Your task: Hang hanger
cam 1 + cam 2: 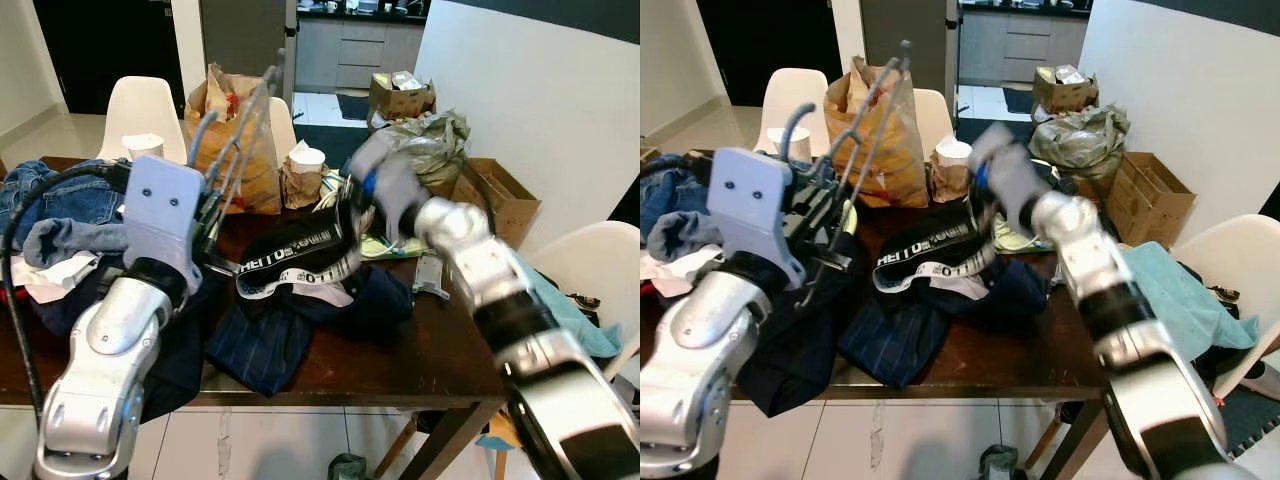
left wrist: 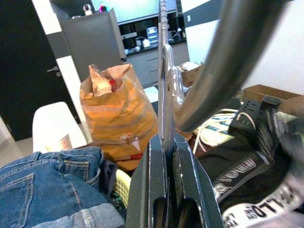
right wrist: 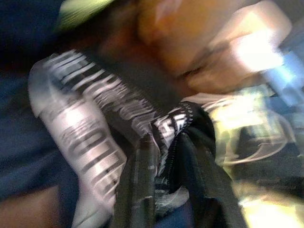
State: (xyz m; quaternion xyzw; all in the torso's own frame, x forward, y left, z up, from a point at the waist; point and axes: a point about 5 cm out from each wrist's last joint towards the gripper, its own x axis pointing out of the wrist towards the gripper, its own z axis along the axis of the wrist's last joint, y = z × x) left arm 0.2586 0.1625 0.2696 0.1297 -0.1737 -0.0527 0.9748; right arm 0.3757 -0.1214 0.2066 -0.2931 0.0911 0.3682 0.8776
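My left gripper (image 2: 164, 142) is shut on a grey hanger (image 1: 240, 130), held upright above the left side of the dark wooden table (image 1: 400, 350). In the left wrist view its thin rod (image 2: 164, 71) runs up from between the fingers and its thick hook (image 2: 223, 61) curves off to one side. My right gripper (image 1: 352, 205) is shut on a black garment with a white lettered waistband (image 1: 295, 255), lifting one end of it off the navy clothes at the table's middle. The right wrist view is blurred, with the waistband (image 3: 90, 137) pinched between the fingers.
Jeans (image 1: 60, 195) and other clothes are piled on the table's left. A brown paper bag (image 1: 245, 130) and paper cups (image 1: 305, 160) stand at the back. White chairs (image 1: 140, 105) sit behind, another with a teal cloth (image 1: 560, 305) at right, near a cardboard box (image 1: 500, 195).
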